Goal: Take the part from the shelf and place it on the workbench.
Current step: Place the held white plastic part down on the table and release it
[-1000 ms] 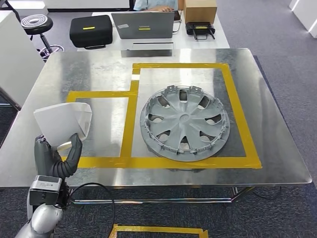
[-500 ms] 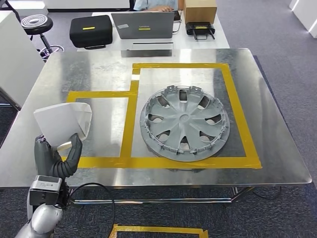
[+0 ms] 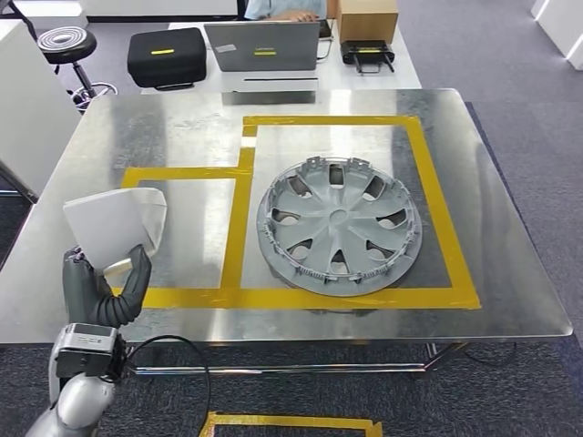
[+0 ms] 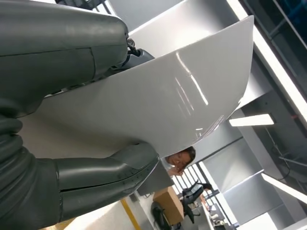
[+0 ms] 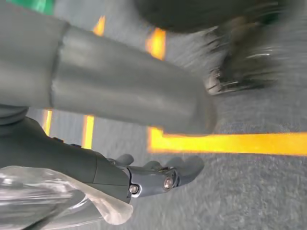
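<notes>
A white curved panel, the part point(image 3: 113, 226), is gripped by my left hand point(image 3: 103, 287) near the workbench's point(image 3: 192, 137) front left corner. It hangs over the left yellow-taped rectangle point(image 3: 182, 171), and I cannot tell whether it touches the metal top. In the left wrist view the glossy part point(image 4: 155, 105) lies between the thumb and the fingers of the left hand point(image 4: 72, 182). My right hand point(image 5: 119, 91) hangs over grey carpet with yellow floor tape, fingers stretched out and holding nothing.
A grey wheel cover point(image 3: 339, 226) lies in the larger taped area on the right. Behind the bench stand a laptop point(image 3: 263, 45), a black case point(image 3: 167, 56), a cardboard box point(image 3: 368, 18) and a seated person point(image 3: 285, 9). A stool point(image 3: 67, 41) is far left.
</notes>
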You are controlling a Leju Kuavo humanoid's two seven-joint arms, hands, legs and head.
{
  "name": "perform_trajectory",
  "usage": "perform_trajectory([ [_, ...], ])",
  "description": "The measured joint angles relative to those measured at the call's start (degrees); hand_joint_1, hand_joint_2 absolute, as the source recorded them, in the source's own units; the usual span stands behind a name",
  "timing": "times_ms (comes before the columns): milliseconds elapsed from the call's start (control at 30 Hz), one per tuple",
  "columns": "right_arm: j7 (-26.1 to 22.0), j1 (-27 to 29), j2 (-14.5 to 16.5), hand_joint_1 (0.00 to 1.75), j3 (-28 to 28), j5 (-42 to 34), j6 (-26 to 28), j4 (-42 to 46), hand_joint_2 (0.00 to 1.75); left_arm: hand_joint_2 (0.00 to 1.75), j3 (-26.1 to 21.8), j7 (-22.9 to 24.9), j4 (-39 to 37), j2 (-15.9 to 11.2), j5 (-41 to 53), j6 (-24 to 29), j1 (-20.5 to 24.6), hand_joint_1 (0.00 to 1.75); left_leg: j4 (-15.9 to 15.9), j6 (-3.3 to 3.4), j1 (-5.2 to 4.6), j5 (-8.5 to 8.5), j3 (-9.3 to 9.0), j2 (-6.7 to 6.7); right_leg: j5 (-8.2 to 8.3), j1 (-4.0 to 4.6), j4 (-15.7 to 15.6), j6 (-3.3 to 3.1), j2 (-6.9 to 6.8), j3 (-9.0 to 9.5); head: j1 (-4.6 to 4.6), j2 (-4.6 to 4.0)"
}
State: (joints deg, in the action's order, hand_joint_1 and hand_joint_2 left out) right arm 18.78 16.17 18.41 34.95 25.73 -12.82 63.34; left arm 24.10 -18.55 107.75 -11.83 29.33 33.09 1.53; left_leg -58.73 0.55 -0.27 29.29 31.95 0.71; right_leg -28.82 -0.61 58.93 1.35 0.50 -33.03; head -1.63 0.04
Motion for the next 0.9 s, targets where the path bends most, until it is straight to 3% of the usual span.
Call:
perform_trajectory([
  [67,4.30,-7.44,-4.00,0.00,-6.72,-18.19,7.10,0.04,0.00,1.75,-2.04,-0.38,0.00,-1.32,0.80,-1.54,1.54,1.75,-0.02,-0.01,-0.06,-0.22,0.12,0.63,0.46,-0.07,-0.01,0.04,0.71,-0.54,-0.05,0.00],
  [167,4.98,-14.61,-12.17,0.00,-21.67,-46.47,17.30,0.48,0.00,1.75,-5.13,-1.01,0.00,-1.98,1.56,-3.37,3.01,1.75,-0.04,0.18,-0.02,-0.44,-0.11,0.68,0.57,0.00,-0.26,0.15,0.59,-0.84,0.03,0.00],
  [233,3.61,-15.30,-16.26,0.00,-29.39,-53.23,21.15,1.15,0.00,1.75,-5.83,-1.01,0.00,-2.27,2.28,-3.36,3.00,1.75,-0.05,0.22,0.08,-0.53,-0.07,0.27,0.62,0.10,-0.37,0.14,0.13,-0.42,0.19,0.01],
  [333,2.21,-15.25,-20.64,0.00,-38.33,-55.13,23.25,2.16,0.00,1.75,-6.30,-0.74,0.00,-2.66,2.92,-3.05,3.08,1.75,-0.04,0.13,0.09,-0.68,0.18,0.45,0.90,0.10,-0.37,0.07,0.46,-0.36,0.20,0.00],
  [467,1.83,-15.42,-24.15,0.00,-44.94,-55.82,23.85,2.78,0.00,1.75,-6.52,-0.49,0.00,-2.91,3.07,-2.89,3.24,1.75,-0.04,0.12,0.09,-0.71,0.19,0.55,0.97,0.09,-0.38,0.09,0.50,-0.46,0.22,0.00],
  [700,1.41,-16.19,-27.48,0.00,-51.26,-57.96,25.93,3.31,0.00,1.75,-6.68,3.25,-0.31,-3.60,3.46,-4.81,3.67,1.75,-0.04,0.20,0.09,-0.77,0.23,0.46,0.99,0.07,-0.38,0.11,0.35,-0.47,0.22,0.00],
  [900,1.84,-16.84,-28.52,0.00,-53.63,-58.12,25.93,3.58,0.00,1.75,-7.72,7.32,-3.71,-4.58,4.87,-8.28,5.82,1.75,-0.05,0.20,0.09,-0.77,0.26,0.46,1.00,0.08,-0.38,0.11,0.40,-0.51,0.21,0.00],
])
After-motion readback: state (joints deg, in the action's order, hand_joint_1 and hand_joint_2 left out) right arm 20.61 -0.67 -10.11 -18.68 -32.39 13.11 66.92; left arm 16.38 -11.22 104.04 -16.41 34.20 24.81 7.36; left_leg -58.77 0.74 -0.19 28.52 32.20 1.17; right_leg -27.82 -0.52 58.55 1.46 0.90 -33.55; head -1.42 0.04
